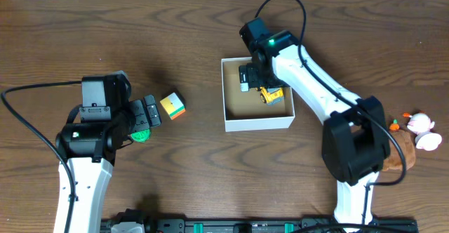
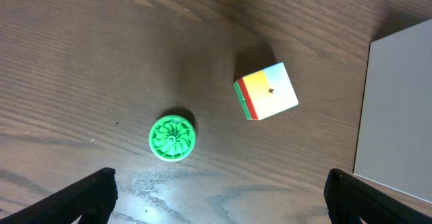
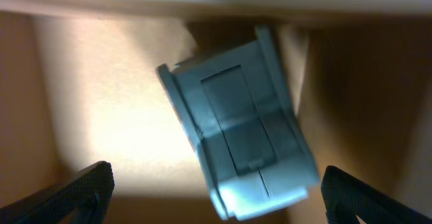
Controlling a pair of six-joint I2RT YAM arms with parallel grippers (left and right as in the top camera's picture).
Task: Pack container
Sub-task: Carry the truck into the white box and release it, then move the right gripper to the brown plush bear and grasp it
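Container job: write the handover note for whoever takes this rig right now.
Left tool: open, empty, above the table near the green disc and the colour cube.
Right tool: open, low over the container, above a toy truck lying on its floor.
Done: the yellow toy truck with the grey-blue bed is in the container.
Left: the disc and cube lie outside it; plush toys sit at the table's right edge.

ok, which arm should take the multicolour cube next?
Probably left. The left pincer, open, hovers beside the cube and green disc on its side of the table. The right pincer is down inside the container over a toy truck, with the box wall between it and the cube.
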